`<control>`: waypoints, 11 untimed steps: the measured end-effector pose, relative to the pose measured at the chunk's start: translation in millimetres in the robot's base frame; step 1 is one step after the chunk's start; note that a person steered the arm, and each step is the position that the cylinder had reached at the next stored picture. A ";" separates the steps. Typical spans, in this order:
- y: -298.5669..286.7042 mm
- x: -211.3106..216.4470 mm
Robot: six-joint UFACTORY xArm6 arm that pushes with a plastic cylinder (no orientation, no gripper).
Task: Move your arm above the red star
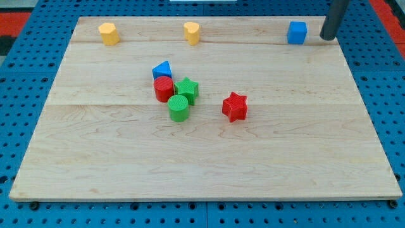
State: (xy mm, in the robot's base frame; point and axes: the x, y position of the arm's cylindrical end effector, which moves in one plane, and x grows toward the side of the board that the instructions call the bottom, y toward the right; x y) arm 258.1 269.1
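Observation:
The red star point(235, 106) lies on the wooden board a little right of the middle. My tip point(327, 37) is at the view's top right corner of the board, just right of the blue cube point(297, 32). The tip is far up and to the right of the red star and touches no block.
A cluster sits left of the red star: a blue triangular block point(162, 69), a red cylinder point(163, 89), a green star point(186, 90) and a green cylinder point(179, 108). Two yellow blocks point(109, 33) point(192, 33) stand along the top edge. The wooden board point(95, 158) rests on a blue pegboard.

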 end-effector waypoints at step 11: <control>-239.7 147.8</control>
